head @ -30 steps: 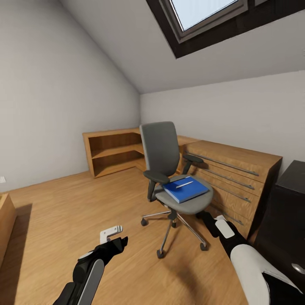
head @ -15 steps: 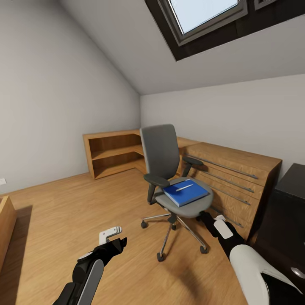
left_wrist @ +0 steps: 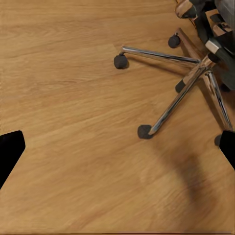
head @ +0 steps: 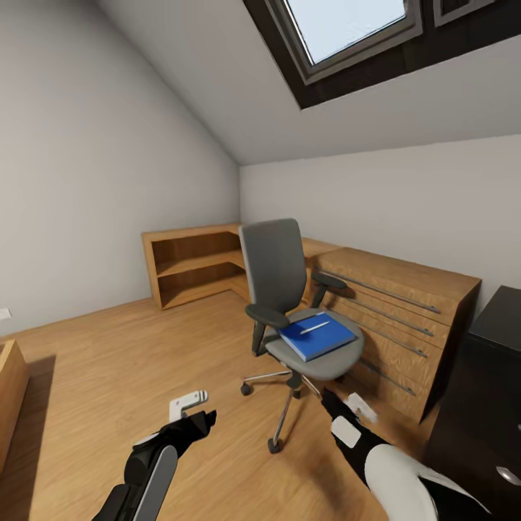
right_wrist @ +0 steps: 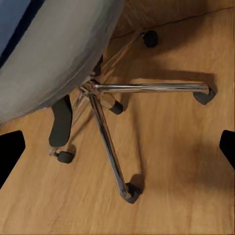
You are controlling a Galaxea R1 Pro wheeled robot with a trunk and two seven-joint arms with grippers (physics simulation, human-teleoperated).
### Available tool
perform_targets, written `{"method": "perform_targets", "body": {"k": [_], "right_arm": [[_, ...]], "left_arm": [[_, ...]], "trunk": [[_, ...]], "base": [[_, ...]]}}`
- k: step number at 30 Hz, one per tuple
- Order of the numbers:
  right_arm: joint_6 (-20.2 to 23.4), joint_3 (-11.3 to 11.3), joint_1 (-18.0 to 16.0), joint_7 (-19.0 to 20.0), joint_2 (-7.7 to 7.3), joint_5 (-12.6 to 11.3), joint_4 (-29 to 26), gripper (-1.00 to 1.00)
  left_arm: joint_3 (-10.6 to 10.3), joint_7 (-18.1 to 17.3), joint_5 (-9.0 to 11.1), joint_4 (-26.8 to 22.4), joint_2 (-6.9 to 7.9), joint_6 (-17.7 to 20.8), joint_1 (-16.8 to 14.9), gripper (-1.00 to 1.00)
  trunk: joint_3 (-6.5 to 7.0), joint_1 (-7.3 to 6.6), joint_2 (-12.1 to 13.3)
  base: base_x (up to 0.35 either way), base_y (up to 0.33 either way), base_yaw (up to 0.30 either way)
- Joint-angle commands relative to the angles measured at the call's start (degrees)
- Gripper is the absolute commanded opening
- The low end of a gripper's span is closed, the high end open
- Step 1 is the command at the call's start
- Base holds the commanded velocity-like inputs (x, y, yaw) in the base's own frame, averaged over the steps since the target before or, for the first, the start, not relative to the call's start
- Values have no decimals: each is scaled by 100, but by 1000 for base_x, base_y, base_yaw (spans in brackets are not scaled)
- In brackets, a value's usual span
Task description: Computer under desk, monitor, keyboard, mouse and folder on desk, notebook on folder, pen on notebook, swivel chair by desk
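Wooden drawer chest and black cabinet flank the swivel chair; blue folder lies flat on its padded seat. Both grippers, left and right, hover with jaws apart.

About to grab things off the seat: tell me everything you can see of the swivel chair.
The swivel chair stands upright on the wood floor, in front of a low wooden drawer unit. Grey padded seat and tall grey back, black armrests, chrome five-star base on dark casters. On the seat lies the folder, bright blue, with a thin pale pen-like thing on it. Neither gripper touches the chair.
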Motion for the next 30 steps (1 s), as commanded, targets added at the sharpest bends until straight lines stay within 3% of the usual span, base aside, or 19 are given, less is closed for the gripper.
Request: {"method": "perform_targets", "body": {"k": [1,3,5,6,10,11,14,18,20,21,22,25,27,30], "right_arm": [[-185,-13,11,-2,27,100,96,100],[-1045,-11,112,29,111,598,541,100],[-1305,-11,258,33,135,789,624,100],[-1495,-11,599,34,140,1037,682,100],[-1558,-9,841,34,119,1254,694,100],[-1569,-7,938,37,89,1350,697,100],[-1587,-8,1335,32,-96,1854,700,100],[-1562,-10,1482,27,-241,1993,707,100],[-1542,-11,1565,26,-315,2021,710,100],[-1529,-11,1609,26,-349,2031,714,100],[-1522,-11,1682,26,-365,2037,717,100],[-1528,-11,1736,27,-372,2042,718,100],[-1554,-11,1760,26,-354,2046,718,100],[-1564,-11,1768,26,-336,2048,718,100]], "left_arm": [[-8,53,60,39,1,12,-3,100],[-27,50,41,341,2,3,-3,100],[-31,50,40,405,-2,2,-3,100],[-31,46,45,471,-5,-1,-3,100],[-35,25,48,821,-3,-34,-3,100],[-38,18,42,1091,0,-131,-3,100],[-76,0,26,2068,3,-1092,-3,100],[-87,-3,-142,2690,10,-1529,-3,100],[-86,-3,-357,3215,16,-1666,-3,100],[-86,-13,-494,3721,18,-1851,-3,100],[-93,-89,-598,4377,14,-2301,-3,100],[-95,-203,-643,4888,12,-2844,-3,100],[-96,-269,-698,5368,11,-3431,-3,100],[-92,-285,-739,5547,4,-3674,-3,100]], "trunk": [[12,-24,38],[48,-68,119],[84,-112,199],[102,-134,239],[174,-221,399],[192,-243,440],[246,-309,560],[318,-397,720],[353,-441,800],[371,-463,841],[389,-485,881],[443,-551,1001],[479,-595,1081],[533,-661,1202]], "base": [[0,0,0],[0,0,0],[0,0,0],[0,0,0],[0,0,0],[0,0,0],[0,0,0],[0,0,0],[0,0,0],[0,0,0],[0,0,0],[0,0,0],[0,0,0],[0,0,0]]}}
